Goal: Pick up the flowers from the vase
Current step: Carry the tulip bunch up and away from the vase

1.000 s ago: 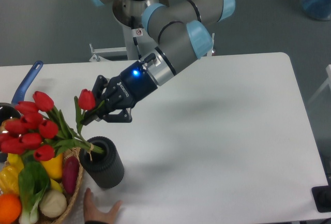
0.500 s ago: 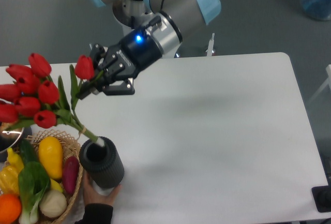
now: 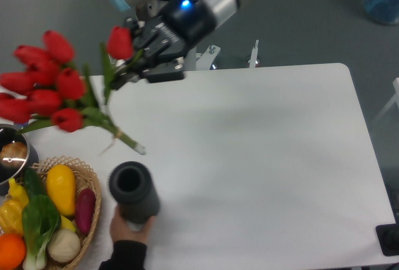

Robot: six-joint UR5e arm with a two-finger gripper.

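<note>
Overhead, claw (image 3: 128,65) clamped on flowers (image 3: 59,89), clear above vase (image 3: 134,191)

I have just the one fixed camera, mounted high on the side of the white table (image 3: 262,158) opposite the arm's base and looking steeply down and across, so the tabletop runs away from me toward the grey floor behind. It sits back at a middling distance: the right and far edges are in view, while the left and near edges are cut by the frame. With no second view, nothing overlaps.
</note>
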